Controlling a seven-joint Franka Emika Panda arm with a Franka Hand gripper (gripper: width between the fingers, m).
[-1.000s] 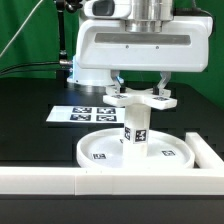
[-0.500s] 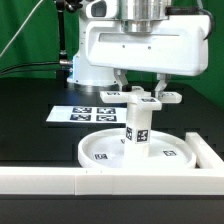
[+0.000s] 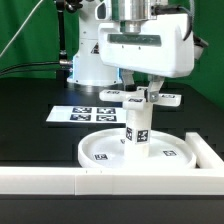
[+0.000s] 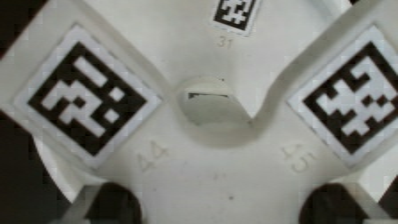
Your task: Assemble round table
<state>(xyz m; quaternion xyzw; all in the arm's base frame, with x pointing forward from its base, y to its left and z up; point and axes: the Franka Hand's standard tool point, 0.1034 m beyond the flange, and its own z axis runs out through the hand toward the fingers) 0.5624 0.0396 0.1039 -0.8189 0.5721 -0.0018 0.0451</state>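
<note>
The large rimmed round disc (image 3: 100,150) lies flat on the black table. The short cylindrical post (image 3: 137,128) stands upright at its middle, tags on its side. The cross-shaped piece (image 3: 166,99) sits level on top of the post. My gripper (image 3: 143,92) comes straight down from above, its fingers on either side of the cross's hub, shut on it. In the wrist view the cross-shaped piece (image 4: 214,130) fills the frame with two large tags, and the gripper (image 4: 222,205) shows as dark fingertips (image 4: 111,203) at both sides of the white hub.
The marker board (image 3: 80,113) lies flat behind the disc toward the exterior view's left. The long white border wall (image 3: 60,180) runs along the front and up the exterior view's right side (image 3: 207,150). The robot base stands at the back.
The hand has turned about its vertical axis over the post, from broadside to narrower, and the cross-shaped piece's arms have turned with it. The disc and post stay put.
</note>
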